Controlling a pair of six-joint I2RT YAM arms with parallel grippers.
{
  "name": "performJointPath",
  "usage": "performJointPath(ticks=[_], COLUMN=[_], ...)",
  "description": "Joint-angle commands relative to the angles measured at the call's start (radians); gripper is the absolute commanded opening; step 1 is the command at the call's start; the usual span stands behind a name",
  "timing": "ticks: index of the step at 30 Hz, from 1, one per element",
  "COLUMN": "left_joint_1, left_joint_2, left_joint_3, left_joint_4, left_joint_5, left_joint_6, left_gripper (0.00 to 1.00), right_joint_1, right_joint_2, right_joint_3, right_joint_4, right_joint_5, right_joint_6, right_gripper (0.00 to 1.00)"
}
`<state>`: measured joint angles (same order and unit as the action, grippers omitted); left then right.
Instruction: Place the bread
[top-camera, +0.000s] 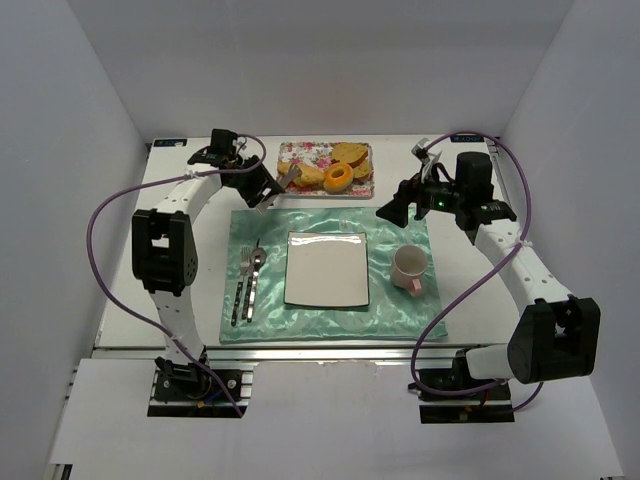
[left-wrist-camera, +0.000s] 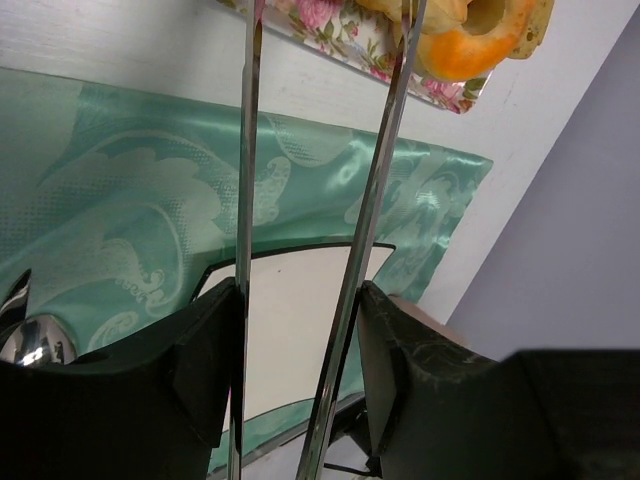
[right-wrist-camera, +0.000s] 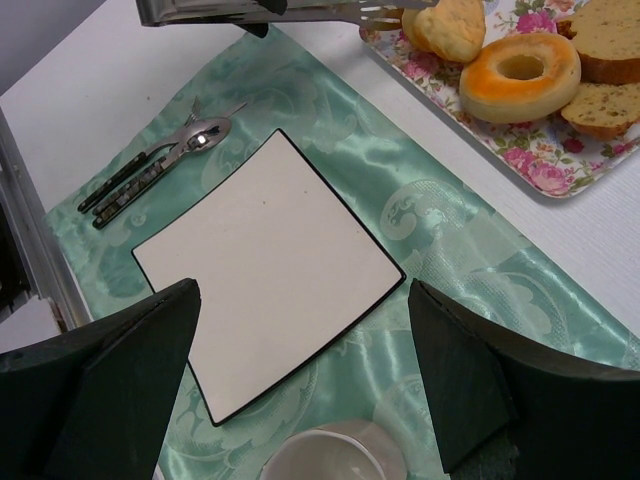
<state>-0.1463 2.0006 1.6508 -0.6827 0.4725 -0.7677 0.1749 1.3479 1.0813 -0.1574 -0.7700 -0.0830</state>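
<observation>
Several breads lie on a floral tray (top-camera: 365, 186) at the back: a ring-shaped bagel (top-camera: 339, 177) (right-wrist-camera: 520, 72) (left-wrist-camera: 485, 35), bread slices (right-wrist-camera: 610, 40) and a small roll (right-wrist-camera: 447, 25). My left gripper (top-camera: 258, 186) (left-wrist-camera: 300, 300) is shut on metal tongs (top-camera: 288, 177) (left-wrist-camera: 372, 200) (right-wrist-camera: 250, 10). The tong tips reach the tray's left end at the small roll; I cannot tell whether they grip it. A white square plate (top-camera: 327, 268) (right-wrist-camera: 265, 265) (left-wrist-camera: 290, 320) sits empty on the green placemat (top-camera: 400, 315). My right gripper (top-camera: 392, 210) (right-wrist-camera: 302, 290) is open and empty above the mat, right of the plate.
A pink mug (top-camera: 408, 268) (right-wrist-camera: 335, 455) stands on the mat right of the plate, below my right gripper. A fork, a spoon and a knife (top-camera: 248, 285) (right-wrist-camera: 160, 160) lie left of the plate. White walls enclose the table on three sides.
</observation>
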Motion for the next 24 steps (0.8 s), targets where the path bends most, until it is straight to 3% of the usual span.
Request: performJointPath(ticks=[1,4,7,8,11,15,24], left_joint_1=[-0.006,-0.006,-0.004,-0.004,-0.004,-0.004,-0.004], left_joint_2=[-0.002,0.012,0.006,-0.002,-0.054,-0.138,-0.337], left_joint_3=[0.047,0.055,0.04,0.032,-0.009,-0.057,-0.19], left_joint_4=[0.063,0.084,0.107,0.115,0.153,0.207,0.095], left_joint_5=[0.017,0.028,0.041,0.048,0.069,0.129,0.238], left_joint_6=[-0.036,-0.05,-0.061,-0.065,-0.065,-0.033,0.068], left_gripper=[0.58,0.53,0.38,0.28,0.15,0.09,0.07], right_joint_1=[-0.009,-0.011,-0.012,-0.012,-0.015,-0.014,-0.015], right_joint_2=[-0.02,-0.023,-0.021,-0.023,-0.024,-0.024,-0.016], right_joint_3=[-0.003,-0.007,-0.009,-0.008,-0.008,-0.014,-0.003], right_joint_4=[0.025,0.027,0.027,0.025,0.022,0.019,0.018], right_joint_5=[-0.02,-0.022,-0.023,-0.023,-0.022,-0.022,-0.034], right_joint_6=[0.006,0.006,0.006,0.005,0.0,-0.001,0.003], right_gripper=[0.89,0.89,0.89,0.89,0.89,0.89,0.89])
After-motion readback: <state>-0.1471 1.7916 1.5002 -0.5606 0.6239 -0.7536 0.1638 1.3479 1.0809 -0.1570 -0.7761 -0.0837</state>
